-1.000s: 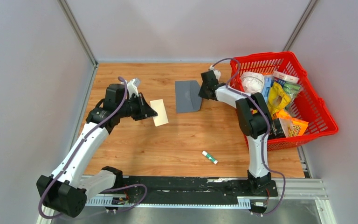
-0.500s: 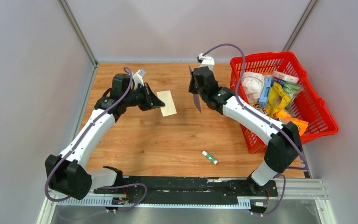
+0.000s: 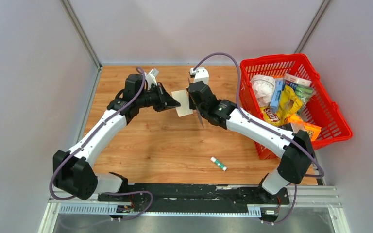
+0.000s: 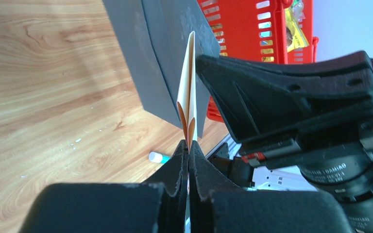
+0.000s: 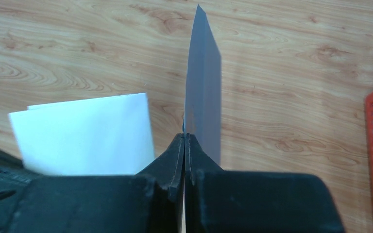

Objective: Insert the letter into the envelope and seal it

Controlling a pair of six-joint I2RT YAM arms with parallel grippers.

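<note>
The letter [image 3: 183,104], a pale folded sheet, hangs above the table's middle with my left gripper [image 3: 176,104] shut on its near edge. In the left wrist view the letter [image 4: 189,87] shows edge-on, rising from the left gripper [image 4: 188,145] right in front of the dark grey envelope [image 4: 150,58]. My right gripper [image 3: 194,103] is shut on the envelope [image 3: 200,120], held on edge just right of the letter. The right wrist view shows the envelope [image 5: 204,87] standing out of the right gripper [image 5: 184,138], with the letter [image 5: 87,133] close on its left.
A red basket [image 3: 272,58] full of snack packets stands at the right. A glue stick [image 3: 218,163] lies on the wood near the front, also seen in the left wrist view as the glue stick [image 4: 158,157]. Grey walls enclose the table.
Both arms have swung toward the middle. The envelope came up off the table and turned on edge; the letter rose and moved right until the two are nearly touching.
</note>
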